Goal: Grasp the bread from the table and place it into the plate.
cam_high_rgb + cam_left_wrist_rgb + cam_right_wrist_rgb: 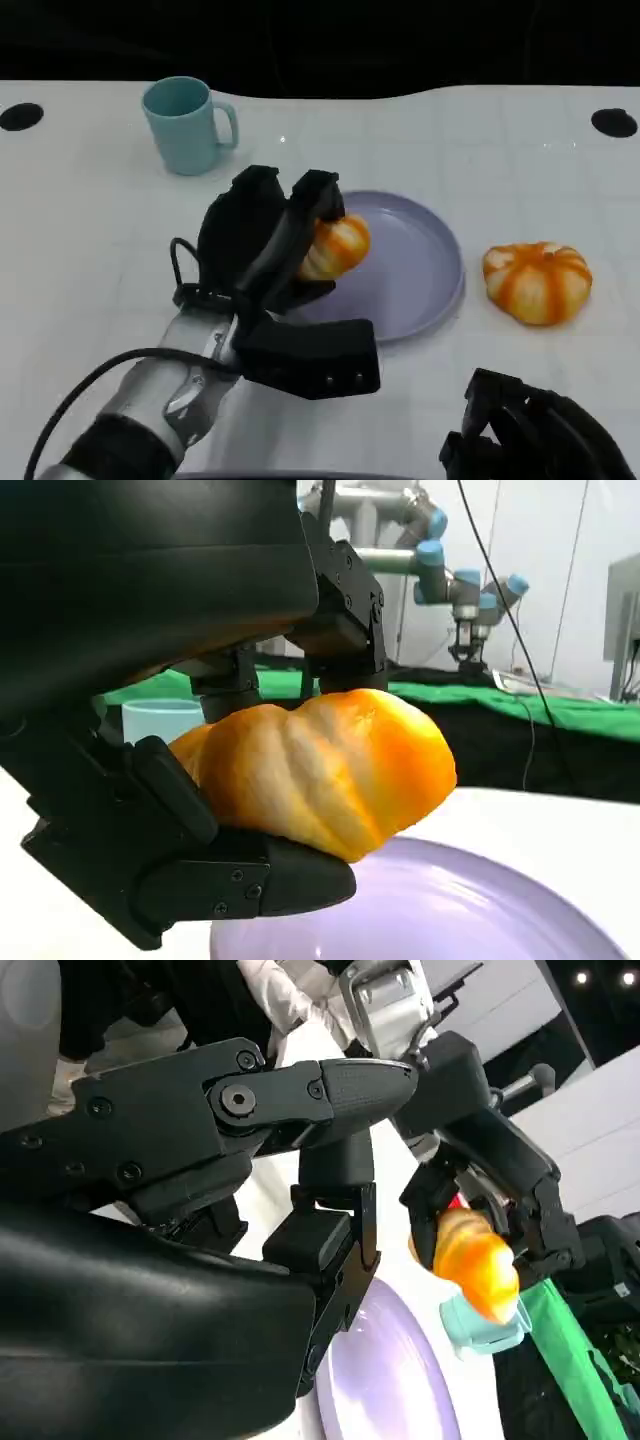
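Note:
My left hand (265, 245) grips an orange and white striped bread (335, 247) and holds it just above the left rim of the lavender plate (420, 265). In the left wrist view the bread (320, 765) sits between black fingers (200, 880) above and below it, with the plate (470, 910) underneath. The right wrist view shows the same bread (470, 1260) held over the plate (385, 1380). My right hand (530, 435) stays low at the near right edge of the table, its fingers (250, 1130) closed and holding nothing.
A second round orange striped bread (537, 282) lies on the white table to the right of the plate. A teal mug (187, 125) stands at the back left. Two black round holes (613, 122) mark the table's far corners.

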### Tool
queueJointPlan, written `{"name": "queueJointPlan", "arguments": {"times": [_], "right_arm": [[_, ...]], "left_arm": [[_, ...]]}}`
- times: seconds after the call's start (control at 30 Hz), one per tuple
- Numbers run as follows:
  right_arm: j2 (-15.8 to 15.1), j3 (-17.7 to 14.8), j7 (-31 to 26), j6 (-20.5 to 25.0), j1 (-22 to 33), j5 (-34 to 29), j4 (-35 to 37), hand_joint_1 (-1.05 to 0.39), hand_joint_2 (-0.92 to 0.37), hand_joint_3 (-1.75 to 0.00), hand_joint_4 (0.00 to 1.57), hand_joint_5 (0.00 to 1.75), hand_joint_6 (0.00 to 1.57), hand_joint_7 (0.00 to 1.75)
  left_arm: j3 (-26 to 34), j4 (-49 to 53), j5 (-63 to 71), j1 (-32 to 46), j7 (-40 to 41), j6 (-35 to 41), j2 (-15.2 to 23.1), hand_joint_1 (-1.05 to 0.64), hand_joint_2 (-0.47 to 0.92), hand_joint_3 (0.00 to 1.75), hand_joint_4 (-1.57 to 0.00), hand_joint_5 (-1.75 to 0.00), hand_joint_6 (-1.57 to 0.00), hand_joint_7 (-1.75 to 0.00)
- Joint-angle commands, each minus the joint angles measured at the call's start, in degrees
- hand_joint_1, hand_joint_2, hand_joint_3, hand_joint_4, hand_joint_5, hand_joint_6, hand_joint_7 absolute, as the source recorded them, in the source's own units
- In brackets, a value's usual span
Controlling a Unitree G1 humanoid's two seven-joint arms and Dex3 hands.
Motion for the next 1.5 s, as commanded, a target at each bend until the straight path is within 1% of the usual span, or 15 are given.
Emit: {"name": "queueJointPlan", "arguments": {"times": [0.03,0.07,0.1,0.23,0.27,0.4,0.47,0.57,0.63,0.67,0.77,0.93,1.23,1.4,1.5], "right_arm": [[-0.7,-0.6,0.2,-0.3,0.4,0.6,-0.7,-0.70,-0.92,-0.22,0.87,1.60,0.78,1.34],[-0.8,-0.7,0.1,-0.1,0.5,0.6,-0.8,-0.70,-0.92,-0.22,0.87,1.60,0.79,1.34],[-0.8,-0.7,0.0,0.0,0.5,0.6,-0.8,-0.70,-0.92,-0.21,0.87,1.60,0.79,1.34],[-0.9,-0.8,0.7,-0.3,0.3,0.8,-0.3,-0.70,-0.92,-0.22,0.87,1.61,0.78,1.34],[-0.8,-0.8,0.7,-0.3,0.3,0.9,-0.2,-0.70,-0.92,-0.22,0.87,1.61,0.78,1.35],[-0.7,-0.8,1.4,-1.0,0.2,0.8,0.3,-0.70,-0.92,-0.22,0.87,1.60,0.78,1.34],[-0.7,-0.8,1.5,-1.0,0.3,0.7,0.2,-0.70,-0.92,-0.22,0.87,1.60,0.77,1.34],[-0.6,-0.6,1.3,-1.0,0.4,0.5,0.0,-0.70,-0.92,-0.22,0.87,1.60,0.78,1.34],[-0.6,-0.6,1.3,-1.1,0.4,0.5,0.0,-0.70,-0.92,-0.22,0.87,1.59,0.78,1.34],[-0.6,-0.6,1.3,-1.1,0.4,0.5,0.0,-0.70,-0.92,-0.22,0.87,1.59,0.78,1.34],[-0.7,-0.5,1.2,-1.0,0.3,0.4,0.0,-0.71,-0.92,-0.22,0.88,1.59,0.78,1.33],[-0.6,-0.5,1.2,-1.1,0.3,0.5,0.0,-0.72,-0.92,-0.21,0.88,1.59,0.79,1.33],[-0.6,-0.6,1.0,-1.0,0.2,0.4,0.1,-0.70,-0.92,-0.20,0.87,1.60,0.79,1.34],[-0.6,-0.6,0.9,-0.8,0.3,0.5,-0.1,-0.69,-0.92,-0.21,0.87,1.59,0.79,1.34],[-0.7,-0.6,1.0,-0.8,0.4,0.6,-0.2,-0.69,-0.92,-0.22,0.87,1.59,0.78,1.33]], "left_arm": [[-0.7,4.1,-1.1,-3.5,-1.2,-1.3,-1.6,-0.20,0.46,0.93,-0.97,-1.75,-0.78,-1.54],[-0.8,5.0,-1.4,-4.1,-2.1,-1.3,-2.2,-0.21,0.46,0.91,-0.96,-1.75,-0.77,-1.53],[-1.0,6.1,-1.6,-4.7,-2.8,-1.2,-2.7,-0.22,0.51,0.84,-0.96,-1.75,-0.85,-1.23],[-1.3,10.3,-3.4,-6.9,-4.4,-2.2,-4.7,-0.22,0.62,0.61,-0.94,-1.75,-0.99,-0.81],[-1.2,11.4,-3.9,-7.4,-4.8,-2.4,-5.2,-0.22,0.67,0.54,-0.93,-1.75,-0.97,-0.86],[-1.3,15.8,-5.2,-9.6,-5.5,-3.8,-6.6,-0.21,0.75,0.35,-0.88,-1.75,-1.00,-0.73],[-1.2,16.9,-6.3,-10.3,-7.3,-4.1,-6.9,-0.25,0.84,0.20,-0.81,-1.60,-0.99,-0.65],[-1.9,17.3,-6.3,-10.9,-9.1,-3.9,-6.7,-0.28,0.91,0.06,-0.74,-1.21,-0.89,-0.34],[-2.5,17.0,-5.9,-11.3,-11.8,-2.5,-6.6,-0.33,0.92,0.06,-0.63,-1.03,-0.74,-0.14],[-2.7,16.8,-5.9,-11.4,-13.2,-1.8,-6.5,-0.39,0.92,0.09,-0.54,-0.81,-0.62,-0.06],[-3.4,15.3,-5.3,-11.3,-16.1,0.2,-5.9,-0.59,0.92,0.08,-0.40,-0.38,-0.38,-0.01],[-4.8,10.6,-3.5,-10.4,-20.9,4.1,-4.1,-0.88,0.92,0.26,-0.19,-0.17,-0.12,0.00],[-3.1,-0.8,-5.7,-5.7,-26.4,6.1,-0.5,-0.98,0.92,0.39,-0.17,-0.14,-0.09,-0.01],[0.6,-7.9,-10.4,-0.3,-26.5,4.1,0.5,-0.89,0.92,0.32,-0.30,-0.21,-0.18,-0.05],[3.2,-10.4,-13.7,3.2,-23.8,-0.3,0.9,-0.75,0.92,0.19,-0.45,-0.29,-0.32,-0.09]]}}
